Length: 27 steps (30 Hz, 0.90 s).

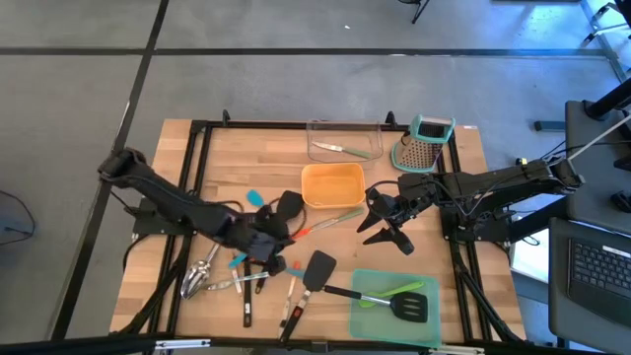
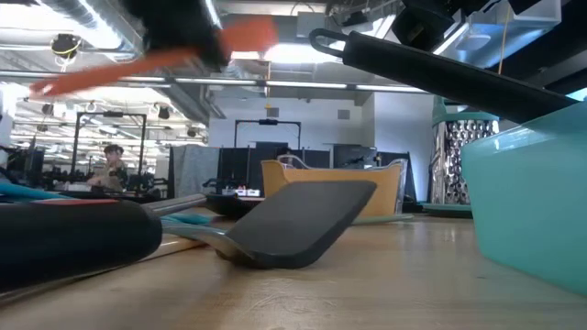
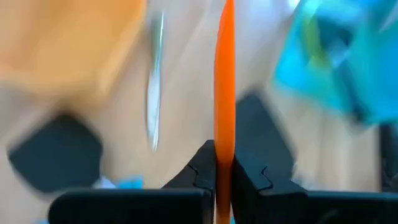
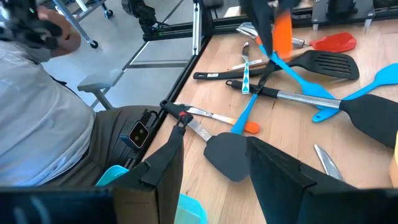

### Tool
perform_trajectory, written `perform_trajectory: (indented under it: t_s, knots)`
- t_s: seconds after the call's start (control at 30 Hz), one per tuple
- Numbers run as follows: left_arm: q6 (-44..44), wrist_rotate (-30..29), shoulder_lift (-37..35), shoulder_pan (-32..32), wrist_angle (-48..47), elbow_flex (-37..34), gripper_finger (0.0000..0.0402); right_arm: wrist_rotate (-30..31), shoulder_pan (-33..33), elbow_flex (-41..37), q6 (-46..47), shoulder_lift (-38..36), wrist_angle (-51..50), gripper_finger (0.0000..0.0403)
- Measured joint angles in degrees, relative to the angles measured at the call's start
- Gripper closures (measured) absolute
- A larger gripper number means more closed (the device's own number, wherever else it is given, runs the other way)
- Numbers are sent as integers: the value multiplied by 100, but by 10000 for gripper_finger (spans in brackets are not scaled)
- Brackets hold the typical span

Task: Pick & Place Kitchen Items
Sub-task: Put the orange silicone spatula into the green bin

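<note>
My left arm stretches from the table's left edge toward the middle, and my left claw (image 1: pixel 268 240) is pinched tight on one thin orange tool (image 3: pixel 224 81), its handle running straight between my fingers (image 3: pixel 200 171); in the low view it hangs clear of the wood. Around and below that claw lies the loose pile of utensils (image 1: pixel 237 281): I count one steel tongs (image 1: pixel 199 276), two teal pieces and one black spatula (image 1: pixel 315 270) near the front edge, plus several thin handles I cannot separate. At the table's middle sit one orange tray (image 1: pixel 331 184) and, behind it, one clear tray (image 1: pixel 344 140) holding one knife (image 1: pixel 338 149). Further right, the teal-green tray (image 1: pixel 370 318) carries one black slotted spatula (image 1: pixel 406 306) and one green tool (image 1: pixel 396 293). One steel grater (image 1: pixel 426 144) stands at the back right. My right arm reaches in from the right edge; my right claw (image 1: pixel 387 225) hovers with fingers spread, holding nothing.
</note>
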Motion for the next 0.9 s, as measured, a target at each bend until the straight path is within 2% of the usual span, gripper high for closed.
perform_trajectory:
  t_s: [0.07,0.17,0.3,0.37,0.43,0.5,0.57,0.63,0.73,0.8,0.9]
  knots:
    - [467,-478,-202,-156,566,-2,388,26,0,-1,0,0,25,226]
    - [1451,-954,-381,-339,1958,-186,388,299,9,-1,-22,0,62,226]
    - [2895,-1017,-320,-401,4282,-588,388,654,9,-2,-271,10,489,227]
    - [3405,-891,-248,-339,5203,-789,388,601,8,-2,-270,17,663,227]
    - [3758,-710,-203,-266,5891,-1010,388,262,58,-2,-76,10,742,227]
    - [3917,-342,-202,-136,6437,-1186,388,-332,157,-7,190,-82,743,227]
    - [3859,116,-207,20,6692,-1290,388,-820,343,-7,358,-236,858,227]
    - [3658,663,-203,183,6709,-1370,388,-997,595,-7,454,-388,851,227]
    - [3508,1192,-46,306,6808,-1447,388,-919,1043,-7,476,-626,840,227]
    - [3584,1368,167,315,6873,-1465,388,-583,1340,-6,474,-745,834,227]
    - [3759,1762,622,400,7653,-1467,388,181,1663,-7,321,-826,788,227]
